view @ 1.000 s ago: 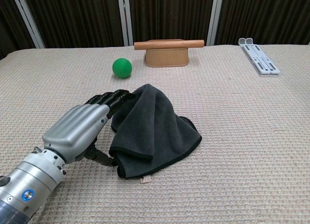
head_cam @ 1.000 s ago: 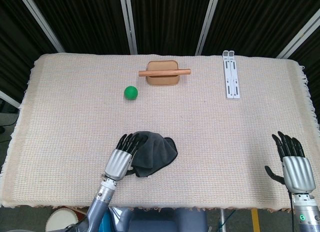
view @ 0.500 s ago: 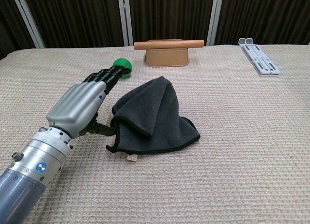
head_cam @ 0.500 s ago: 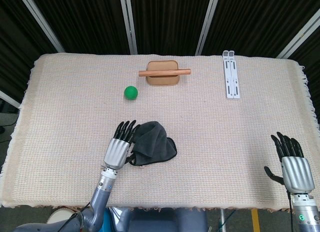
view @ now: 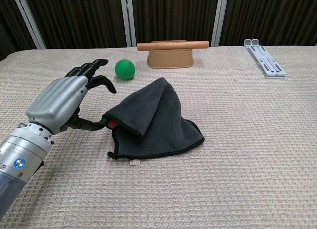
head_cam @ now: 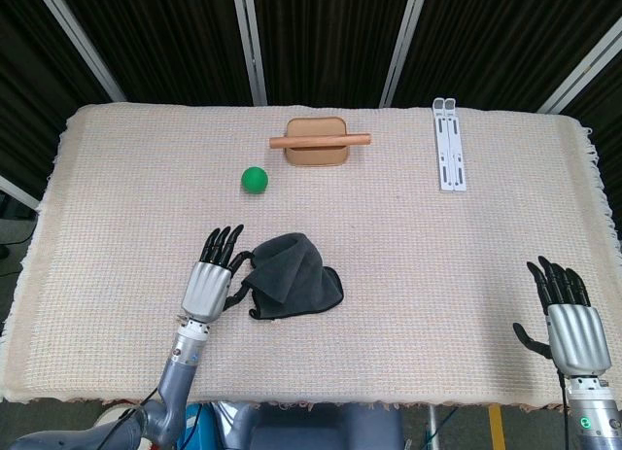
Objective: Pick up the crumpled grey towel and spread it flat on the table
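Observation:
The crumpled grey towel lies in a tented heap at the front middle of the table. My left hand is just left of it. Its thumb reaches into the towel's left edge and holds that edge lifted off the table, while the other fingers are spread above and away from the cloth. What the thumb pinches against is hidden under the fold. My right hand hovers with fingers apart at the table's front right edge, far from the towel; the chest view does not show it.
A green ball sits behind the left hand. A wooden box with a rolling pin across it stands at the back middle. A white folding stand lies at the back right.
My left hand has slid left off the top of the towel, its fingers have spread, and it has drawn the towel's left edge out and up. The right hand has barely moved.

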